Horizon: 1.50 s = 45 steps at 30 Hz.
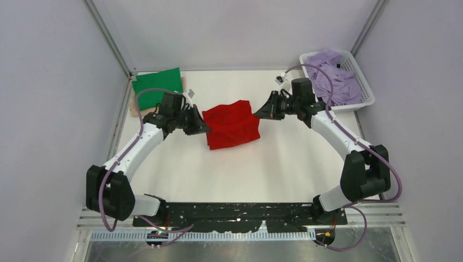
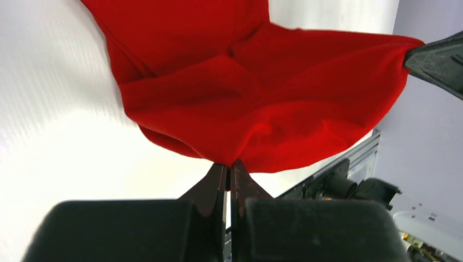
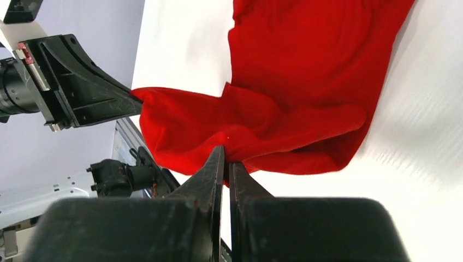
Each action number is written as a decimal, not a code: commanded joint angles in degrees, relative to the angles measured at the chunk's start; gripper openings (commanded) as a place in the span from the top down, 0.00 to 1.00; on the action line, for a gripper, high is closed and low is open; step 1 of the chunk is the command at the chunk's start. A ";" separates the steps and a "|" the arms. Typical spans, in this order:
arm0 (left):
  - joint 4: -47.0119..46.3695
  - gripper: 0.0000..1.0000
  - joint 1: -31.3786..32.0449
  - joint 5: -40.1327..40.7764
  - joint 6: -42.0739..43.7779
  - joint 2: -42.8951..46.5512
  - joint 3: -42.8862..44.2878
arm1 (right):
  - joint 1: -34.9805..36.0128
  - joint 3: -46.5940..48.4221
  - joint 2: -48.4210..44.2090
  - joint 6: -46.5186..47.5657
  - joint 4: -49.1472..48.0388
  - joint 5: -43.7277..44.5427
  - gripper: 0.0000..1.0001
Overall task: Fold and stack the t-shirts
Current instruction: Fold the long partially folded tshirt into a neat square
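The bright red t-shirt [image 1: 231, 123] is held up between both grippers at the table's middle, its lower part resting on the table. My left gripper [image 1: 206, 130] is shut on its left edge, seen in the left wrist view [image 2: 230, 163] pinching the red cloth [image 2: 262, 93]. My right gripper [image 1: 255, 113] is shut on its right edge, seen in the right wrist view [image 3: 225, 158] pinching the red shirt [image 3: 295, 82]. A folded green t-shirt [image 1: 158, 82] lies at the back left on a beige one [image 1: 132, 107]. Pale lavender t-shirts [image 1: 334, 76] fill the basket.
The white mesh basket [image 1: 366, 98] stands at the back right corner. Grey walls and metal frame posts enclose the table on three sides. The black base plate [image 1: 240, 215] runs along the near edge.
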<state>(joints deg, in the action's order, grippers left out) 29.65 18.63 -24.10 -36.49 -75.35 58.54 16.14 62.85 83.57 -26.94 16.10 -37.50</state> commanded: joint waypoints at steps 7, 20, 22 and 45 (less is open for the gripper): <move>1.67 1.00 -5.75 2.16 3.57 -14.17 15.11 | -1.35 17.00 14.61 -2.75 -4.32 -1.65 0.95; 2.13 1.00 -9.70 5.95 3.25 -31.85 26.99 | -2.21 31.36 32.71 -3.69 -3.80 3.16 0.95; 1.98 1.00 -9.90 7.23 2.50 -34.52 28.69 | -2.26 33.55 35.70 -2.71 -2.51 5.67 0.95; -3.41 0.01 -6.82 1.51 0.34 -32.88 29.47 | 0.05 23.21 29.77 -4.36 -14.15 4.17 0.05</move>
<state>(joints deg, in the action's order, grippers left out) 29.34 9.89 -20.71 -36.01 -112.55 89.34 14.13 91.50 120.81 -30.15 11.07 -29.08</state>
